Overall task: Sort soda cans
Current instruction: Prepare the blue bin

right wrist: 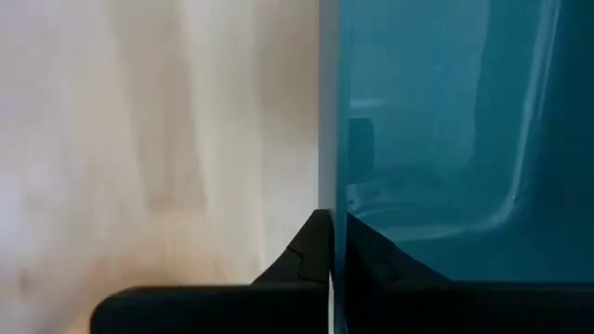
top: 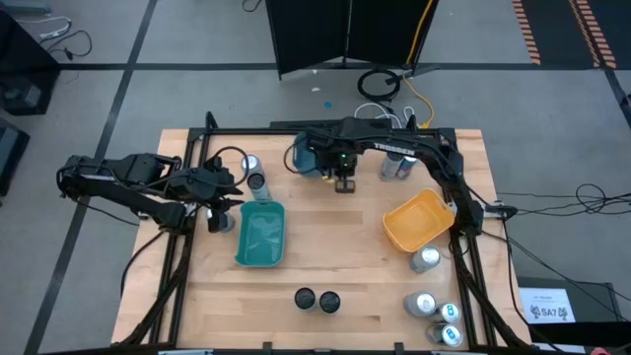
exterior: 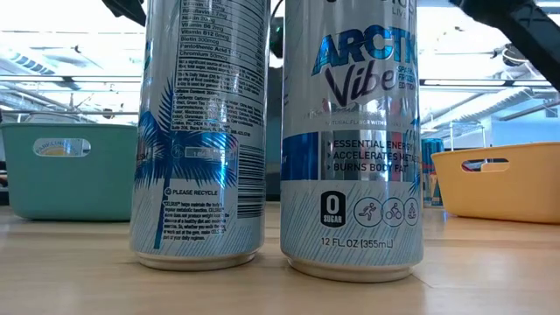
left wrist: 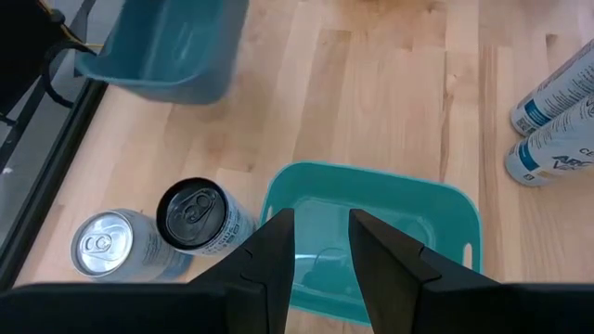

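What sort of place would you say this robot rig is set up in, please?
Probably a robotics lab or workshop: a wooden table in a metal frame stands on grey carpet tiles with loose cables on the floor, and the low view shows open ceiling beams behind the soda cans.

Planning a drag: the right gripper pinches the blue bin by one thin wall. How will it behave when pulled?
The blue bin looks like thin plastic: probably light, sliding easily. Held by the right gripper at one wall, it may flex and swivel.
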You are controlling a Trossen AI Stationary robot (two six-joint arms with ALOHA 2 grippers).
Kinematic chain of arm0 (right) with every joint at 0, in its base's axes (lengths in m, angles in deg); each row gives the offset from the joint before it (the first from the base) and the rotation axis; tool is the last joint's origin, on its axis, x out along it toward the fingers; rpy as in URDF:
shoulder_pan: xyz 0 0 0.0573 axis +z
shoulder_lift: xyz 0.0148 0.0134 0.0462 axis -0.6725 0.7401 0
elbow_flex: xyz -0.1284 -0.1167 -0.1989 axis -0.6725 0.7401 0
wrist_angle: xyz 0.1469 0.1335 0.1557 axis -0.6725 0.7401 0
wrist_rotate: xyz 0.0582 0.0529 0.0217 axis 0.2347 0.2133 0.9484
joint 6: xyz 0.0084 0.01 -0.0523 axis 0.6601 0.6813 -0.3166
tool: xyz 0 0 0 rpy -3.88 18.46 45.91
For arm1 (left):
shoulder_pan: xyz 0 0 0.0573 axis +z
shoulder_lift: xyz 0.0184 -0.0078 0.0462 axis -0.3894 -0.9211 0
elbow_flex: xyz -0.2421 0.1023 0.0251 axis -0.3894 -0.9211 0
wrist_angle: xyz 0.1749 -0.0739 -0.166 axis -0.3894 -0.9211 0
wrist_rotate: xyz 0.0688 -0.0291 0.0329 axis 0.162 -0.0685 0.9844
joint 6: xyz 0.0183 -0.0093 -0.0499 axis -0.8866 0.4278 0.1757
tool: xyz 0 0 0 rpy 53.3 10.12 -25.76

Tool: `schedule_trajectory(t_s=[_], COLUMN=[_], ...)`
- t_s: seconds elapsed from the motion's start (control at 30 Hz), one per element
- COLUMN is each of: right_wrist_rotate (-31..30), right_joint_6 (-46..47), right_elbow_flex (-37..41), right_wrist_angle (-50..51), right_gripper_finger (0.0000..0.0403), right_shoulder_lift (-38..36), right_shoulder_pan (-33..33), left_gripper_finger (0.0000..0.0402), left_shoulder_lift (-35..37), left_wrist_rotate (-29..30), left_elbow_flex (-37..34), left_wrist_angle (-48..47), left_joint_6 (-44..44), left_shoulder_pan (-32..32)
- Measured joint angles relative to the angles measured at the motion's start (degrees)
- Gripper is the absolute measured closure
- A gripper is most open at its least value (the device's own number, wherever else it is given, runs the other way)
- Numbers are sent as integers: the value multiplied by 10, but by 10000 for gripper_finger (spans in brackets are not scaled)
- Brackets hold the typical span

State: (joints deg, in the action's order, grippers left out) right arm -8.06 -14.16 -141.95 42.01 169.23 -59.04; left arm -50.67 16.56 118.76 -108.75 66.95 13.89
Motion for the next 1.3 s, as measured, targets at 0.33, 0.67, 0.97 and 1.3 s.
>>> schedule_trajectory(t_s=[0.33,0.67,0.97,1.3], right_wrist_rotate=[17,5,1,-35], right_joint_6=[-280,-395,-413,-508], right_elbow_flex=[0,129,340,371], right_wrist_angle=[53,28,-86,-215], right_gripper_finger=[403,403,403,403], right_shoulder_lift=[-47,-129,-227,-232], right_shoulder_pan=[36,51,103,167], left_gripper_finger=[285,285,285,285], left_shoulder_lift=[0,0,-1,-1], left_wrist_rotate=[0,0,0,0], left_elbow_flex=[0,0,0,0], left_wrist_angle=[0,2,20,50], left_joint_6=[0,0,0,0], left_shoulder_pan=[0,0,0,0])
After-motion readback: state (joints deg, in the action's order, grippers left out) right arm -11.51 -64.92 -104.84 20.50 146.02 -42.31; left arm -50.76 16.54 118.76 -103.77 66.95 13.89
